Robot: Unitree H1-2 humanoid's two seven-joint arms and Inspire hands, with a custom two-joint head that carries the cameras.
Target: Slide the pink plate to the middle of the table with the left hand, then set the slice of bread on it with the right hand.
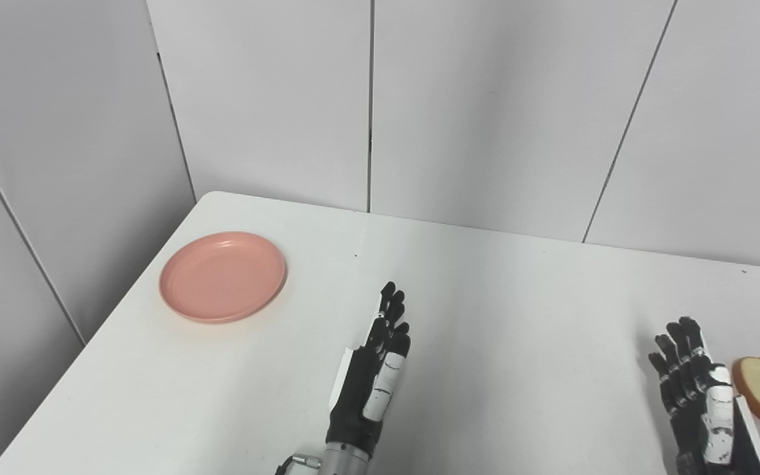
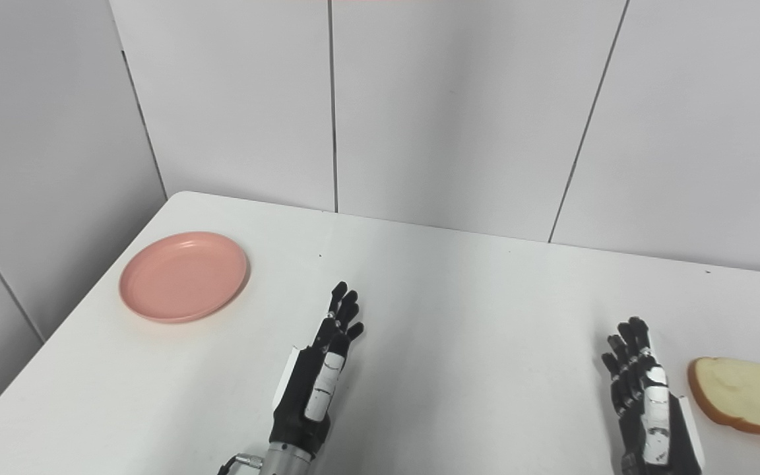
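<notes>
Resting near the table's left edge, pink plate [image 1: 222, 276], both hands empty and unclenched, left hand [image 1: 372, 379], right hand [image 1: 703, 402], bread slice [image 2: 744, 398] beside right.

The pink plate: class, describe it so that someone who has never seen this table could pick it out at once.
Start at the white table and go to its far left corner by the grey wall panels. There lies the pink plate, round, shallow and bare, beyond and left of the left hand. It is the table's only round, pink thing; the slice of bread lies far right.
</notes>
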